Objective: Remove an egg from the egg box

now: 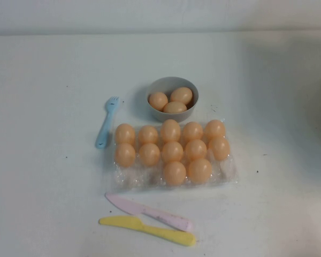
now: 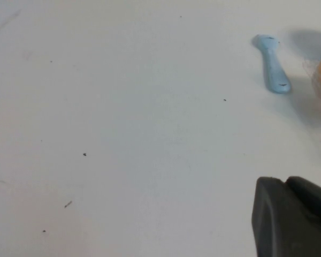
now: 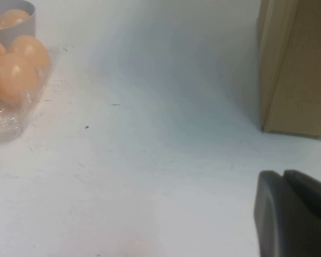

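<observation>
**Picking one egg cleanly from the tray**

The egg box (image 1: 228, 172) lies mid-worktop (image 1: 53, 203), twelve eggs seated, three already in the grey bowl (image 1: 172, 110). Only the tip of the left arm shows from above. The left gripper (image 2: 291, 217) hangs beside the blue fork (image 2: 273, 69), the right gripper (image 3: 294, 214) near the box; both are closed. Take the front-row egg (image 1: 200, 170) from above (its neighbours crowd close).

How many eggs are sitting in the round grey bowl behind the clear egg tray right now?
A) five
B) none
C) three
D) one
C: the high view shows three eggs inside the grey bowl, just behind the egg box. The left gripper and right gripper each show at the edge of their own wrist views, over bare table away from the eggs.
</observation>
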Controlling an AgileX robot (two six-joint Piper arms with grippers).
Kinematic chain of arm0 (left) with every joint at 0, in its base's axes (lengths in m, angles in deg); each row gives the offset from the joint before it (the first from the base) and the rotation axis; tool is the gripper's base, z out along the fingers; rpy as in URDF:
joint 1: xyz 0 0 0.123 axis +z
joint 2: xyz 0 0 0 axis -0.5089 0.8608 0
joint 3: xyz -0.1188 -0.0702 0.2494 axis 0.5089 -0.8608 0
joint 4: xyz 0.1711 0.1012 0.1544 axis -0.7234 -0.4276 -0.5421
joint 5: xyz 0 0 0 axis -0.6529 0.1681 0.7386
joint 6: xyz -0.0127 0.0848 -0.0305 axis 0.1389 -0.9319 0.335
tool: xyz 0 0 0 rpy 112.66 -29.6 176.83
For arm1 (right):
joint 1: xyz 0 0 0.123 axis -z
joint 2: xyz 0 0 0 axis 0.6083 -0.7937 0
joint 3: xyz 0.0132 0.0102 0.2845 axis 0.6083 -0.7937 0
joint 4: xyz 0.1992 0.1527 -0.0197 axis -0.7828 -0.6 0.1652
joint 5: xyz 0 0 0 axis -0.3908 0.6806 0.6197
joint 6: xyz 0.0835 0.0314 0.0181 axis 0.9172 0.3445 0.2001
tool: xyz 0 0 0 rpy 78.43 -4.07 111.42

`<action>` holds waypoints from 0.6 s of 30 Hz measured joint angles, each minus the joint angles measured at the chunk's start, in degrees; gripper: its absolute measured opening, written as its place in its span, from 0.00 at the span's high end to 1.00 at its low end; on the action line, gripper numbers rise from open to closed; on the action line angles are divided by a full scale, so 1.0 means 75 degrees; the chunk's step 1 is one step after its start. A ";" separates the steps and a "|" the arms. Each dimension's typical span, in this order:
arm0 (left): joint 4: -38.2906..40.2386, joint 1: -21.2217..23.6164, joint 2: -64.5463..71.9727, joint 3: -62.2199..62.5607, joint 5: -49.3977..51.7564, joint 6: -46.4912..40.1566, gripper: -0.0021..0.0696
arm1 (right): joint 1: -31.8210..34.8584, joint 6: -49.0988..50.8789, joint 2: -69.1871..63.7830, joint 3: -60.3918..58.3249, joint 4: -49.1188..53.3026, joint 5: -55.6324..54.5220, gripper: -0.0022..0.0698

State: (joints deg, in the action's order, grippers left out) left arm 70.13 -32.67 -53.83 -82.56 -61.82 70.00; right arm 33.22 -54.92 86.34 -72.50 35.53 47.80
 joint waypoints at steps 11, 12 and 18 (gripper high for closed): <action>0.0000 0.0000 0.0000 0.0000 0.0000 0.0000 0.98 | 0.0000 0.0000 0.0000 0.0000 0.0000 0.0000 0.99; 0.0000 0.0000 0.0000 0.0000 0.0000 0.0000 0.98 | 0.0000 0.0000 0.0000 0.0000 -0.0047 0.0000 0.99; 0.0000 0.0000 0.0000 0.0000 0.0000 0.0000 0.98 | 0.0000 0.0000 0.0000 0.0000 -0.2490 -0.0295 0.99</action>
State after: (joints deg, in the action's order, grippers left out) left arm 70.13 -32.67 -53.83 -82.56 -61.82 70.00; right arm 33.22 -54.92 86.34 -72.50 16.86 45.58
